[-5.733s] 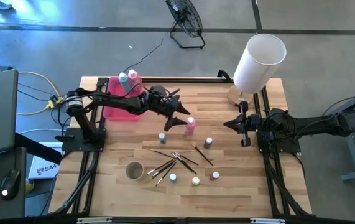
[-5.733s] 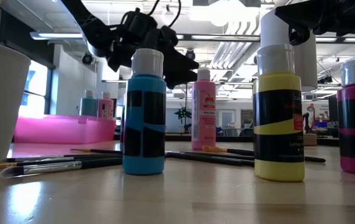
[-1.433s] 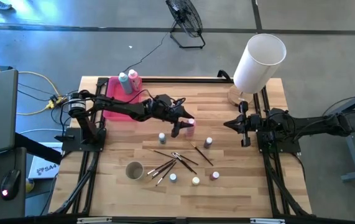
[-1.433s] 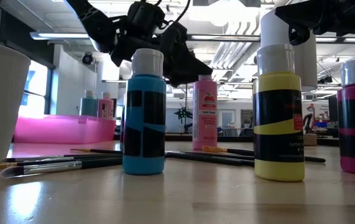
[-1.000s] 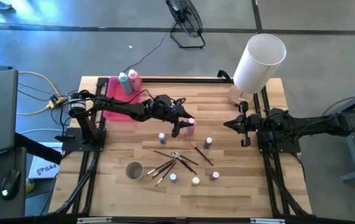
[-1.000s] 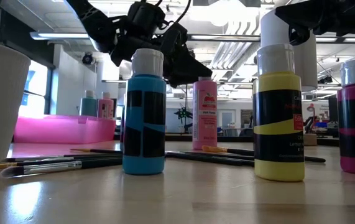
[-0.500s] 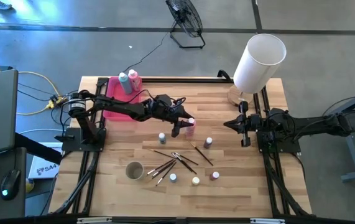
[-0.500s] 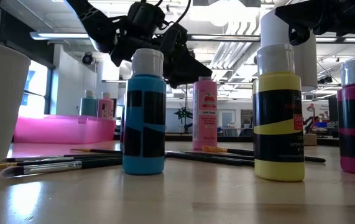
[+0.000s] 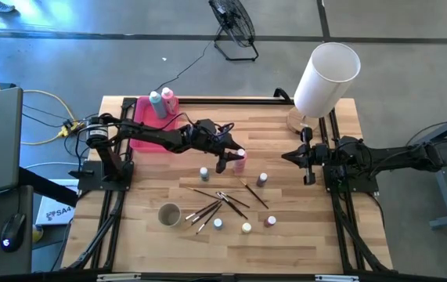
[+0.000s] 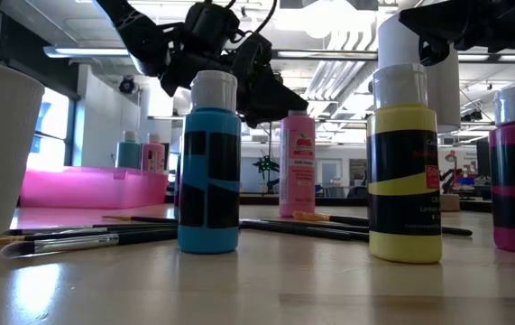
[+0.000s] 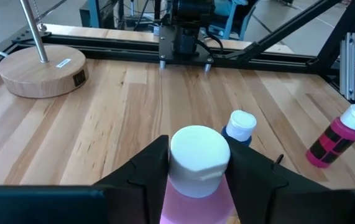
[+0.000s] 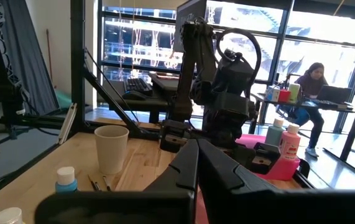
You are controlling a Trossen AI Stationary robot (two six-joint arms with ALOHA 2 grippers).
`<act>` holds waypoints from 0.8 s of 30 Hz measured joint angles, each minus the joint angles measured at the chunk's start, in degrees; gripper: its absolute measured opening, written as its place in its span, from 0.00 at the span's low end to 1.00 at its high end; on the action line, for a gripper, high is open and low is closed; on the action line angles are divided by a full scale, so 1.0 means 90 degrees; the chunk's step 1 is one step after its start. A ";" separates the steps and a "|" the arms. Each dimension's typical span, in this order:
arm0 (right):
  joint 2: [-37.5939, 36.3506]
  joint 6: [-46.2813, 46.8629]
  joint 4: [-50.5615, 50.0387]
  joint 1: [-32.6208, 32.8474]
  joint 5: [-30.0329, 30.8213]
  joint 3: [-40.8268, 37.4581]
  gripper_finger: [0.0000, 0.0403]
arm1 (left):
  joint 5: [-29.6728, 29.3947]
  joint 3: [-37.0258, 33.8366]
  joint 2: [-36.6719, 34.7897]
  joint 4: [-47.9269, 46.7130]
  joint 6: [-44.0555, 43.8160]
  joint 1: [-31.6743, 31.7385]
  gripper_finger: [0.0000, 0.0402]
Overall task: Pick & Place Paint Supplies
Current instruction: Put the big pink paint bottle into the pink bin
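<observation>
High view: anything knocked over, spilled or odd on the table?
Nothing stands out. The brushes lie loosely crossed, the small pots stand upright, no spill shows. The left gripper is around the upright pink bottle.

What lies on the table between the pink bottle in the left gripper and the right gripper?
In the high view, only bare wood lies between the pink bottle and the right gripper. A small paint pot stands just off that line.

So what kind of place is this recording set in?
Most likely a robotics lab in an open office or workshop. The wooden table sits on a bare concrete floor with a floor fan nearby, the low view shows exposed ceiling ducts, and a person works at a desk by large windows.
</observation>
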 joint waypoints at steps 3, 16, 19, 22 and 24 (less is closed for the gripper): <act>0.0000 0.0000 0.0000 -0.0002 0.0000 0.0000 0.01 | -0.0011 0.0000 -0.0002 0.0019 0.0001 0.0002 0.32; -0.0002 0.0000 0.0000 -0.0002 -0.0002 0.0000 0.01 | -0.0023 0.0000 -0.0002 0.0041 0.0013 0.0005 0.32; -0.0001 -0.0001 -0.0002 -0.0002 -0.0002 0.0000 0.01 | -0.0010 0.0000 -0.0002 0.0039 0.0024 0.0007 0.31; -0.0002 0.0000 -0.0002 -0.0002 -0.0002 0.0000 0.01 | 0.0071 0.0000 -0.0002 0.0034 0.0080 0.0074 0.31; -0.0001 -0.0001 -0.0002 -0.0002 -0.0004 0.0000 0.01 | 0.0214 0.0000 -0.0065 -0.0088 0.0128 0.0180 0.31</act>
